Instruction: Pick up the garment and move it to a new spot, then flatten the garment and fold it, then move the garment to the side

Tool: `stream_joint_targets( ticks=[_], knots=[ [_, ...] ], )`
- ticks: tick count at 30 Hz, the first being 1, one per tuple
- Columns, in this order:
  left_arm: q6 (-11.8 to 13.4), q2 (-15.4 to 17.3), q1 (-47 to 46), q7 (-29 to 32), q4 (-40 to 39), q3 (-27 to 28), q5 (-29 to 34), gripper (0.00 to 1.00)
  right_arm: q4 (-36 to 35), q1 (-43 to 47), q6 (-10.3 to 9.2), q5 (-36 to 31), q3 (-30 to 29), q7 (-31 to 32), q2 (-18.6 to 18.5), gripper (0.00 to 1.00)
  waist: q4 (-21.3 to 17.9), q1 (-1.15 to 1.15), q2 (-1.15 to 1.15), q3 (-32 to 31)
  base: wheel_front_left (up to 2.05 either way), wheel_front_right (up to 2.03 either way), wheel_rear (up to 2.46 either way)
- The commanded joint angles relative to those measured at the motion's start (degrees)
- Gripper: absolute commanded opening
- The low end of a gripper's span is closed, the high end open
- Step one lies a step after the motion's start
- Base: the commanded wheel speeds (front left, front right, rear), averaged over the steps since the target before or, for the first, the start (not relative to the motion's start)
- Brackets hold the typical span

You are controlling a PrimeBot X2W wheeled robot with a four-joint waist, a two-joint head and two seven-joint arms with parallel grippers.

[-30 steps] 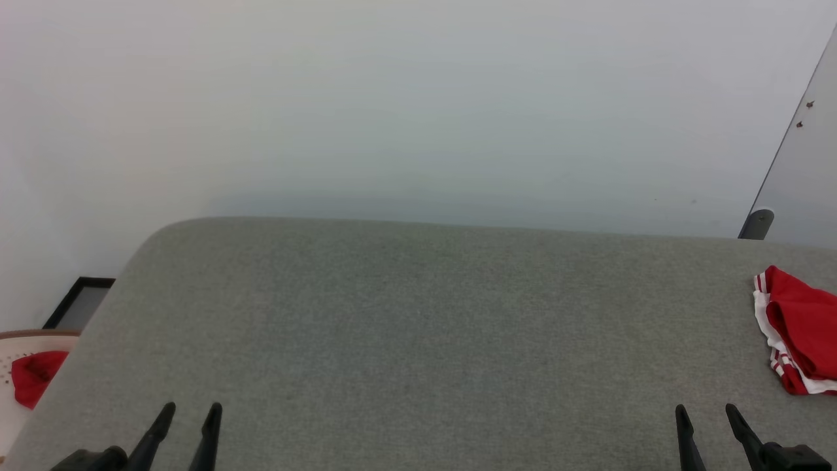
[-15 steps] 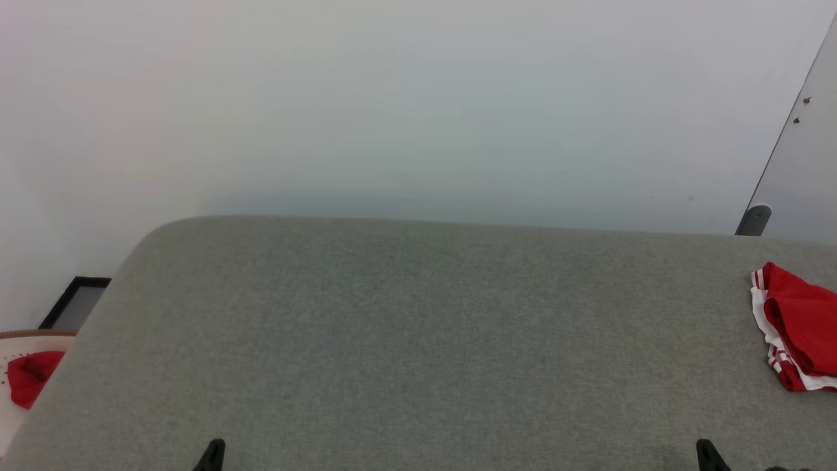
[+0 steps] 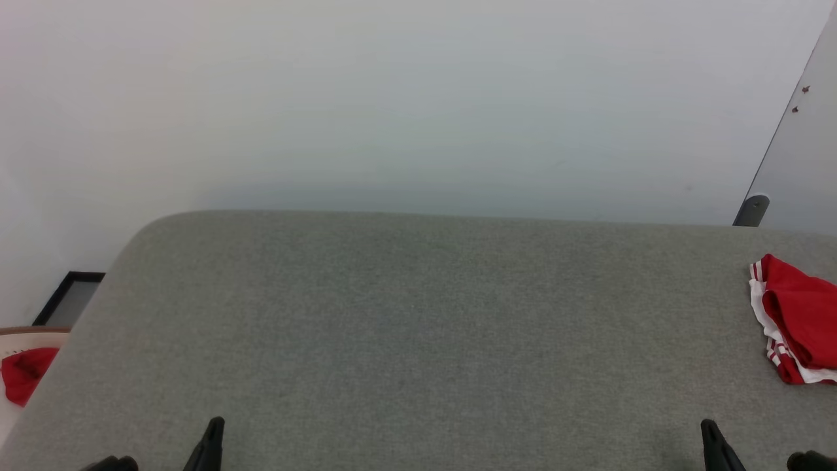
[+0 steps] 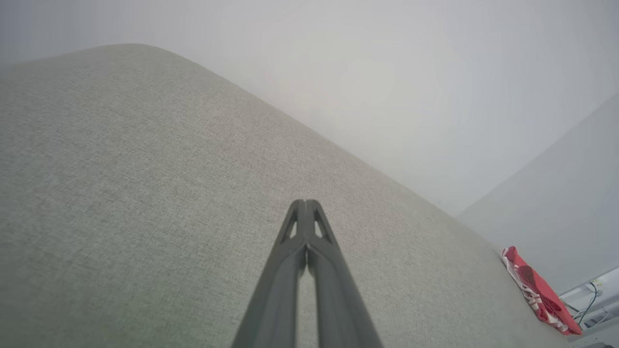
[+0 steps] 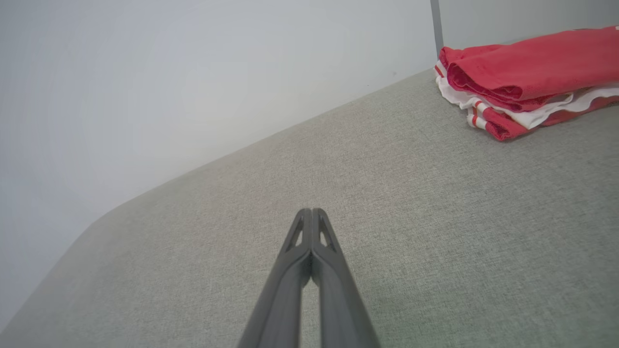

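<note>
- Garment (image 3: 794, 320) location: I read it at the far right of the head view, lying on the bench (image 3: 418, 327) near the rear edge and partly cut by the picture border.
- Condition of the garment: folded into a compact stack, with red fabric on top and white layers and red-white striped trim showing along the lower edge. I cannot see any print.
- Right wrist view: the garment (image 5: 527, 82) sits at the upper right, flat on the grey cover and well apart from the right fingers (image 5: 308, 215).
- Left wrist view: the garment (image 4: 539, 292) appears small at the lower right, at the far end of the bench from the left fingers (image 4: 302, 207).
- Left fingers (image 3: 212, 435): low at the left of the head view, over the near part of the bench. The wrist view shows them pressed together tip to tip, holding nothing.
- Right fingers (image 3: 713, 435): low at the right of the head view, likewise closed tip to tip and holding nothing.
- Contact: neither pair of tips touches the cover.
- Bench surface: grey woven fabric with a rounded far-left corner.
- Beyond the left bench edge: a small red cloth (image 3: 23, 373) lies in a cream basket (image 3: 33, 332), with a black frame (image 3: 68, 297) behind it at the foot of the wall (image 3: 418, 98).
</note>
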Motion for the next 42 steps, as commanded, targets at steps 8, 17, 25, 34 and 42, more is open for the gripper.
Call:
stream_joint_targets(
  ticks=[8, 17, 25, 34, 42],
  knots=[
    [-0.07, -1.49, -2.91, 1.99, -0.89, 2.12, -6.05, 0.0, -1.15, -3.29, 0.0, 9.06, -0.28, 1.64, -0.18, 0.0, -0.28, 0.0, 0.0, 0.62, 0.0, 0.0, 0.0],
    [-0.09, -3.29, -4.27, 3.91, -0.94, 3.55, -11.22, 0.0, -1.26, -4.53, -0.01, 16.79, -0.42, 3.16, -0.2, 0.0, -0.56, 0.0, 0.0, 1.26, 0.0, 0.0, 0.0],
    [-0.11, -4.76, -5.36, 5.48, -0.95, 4.71, -15.38, 0.0, -1.33, -5.6, -0.01, 23.09, -0.54, 4.39, -0.21, 0.0, -0.82, 0.0, 0.0, 1.83, 0.0, 0.0, 0.0],
    [-0.14, -6.27, -6.47, 7.09, -0.95, 5.92, -19.67, 0.0, -1.41, -6.7, -0.02, 29.61, -0.64, 5.66, -0.23, 0.0, -1.1, 0.0, 0.0, 2.48, 0.0, 0.0, 0.0],
    [-0.16, -7.56, -7.38, 8.46, -0.95, 6.92, -23.21, 0.0, -1.45, -7.56, -0.02, 34.98, -0.74, 6.72, -0.24, 0.0, -1.35, 0.0, 0.0, 3.05, 0.0, 0.0, 0.0]
  ],
)
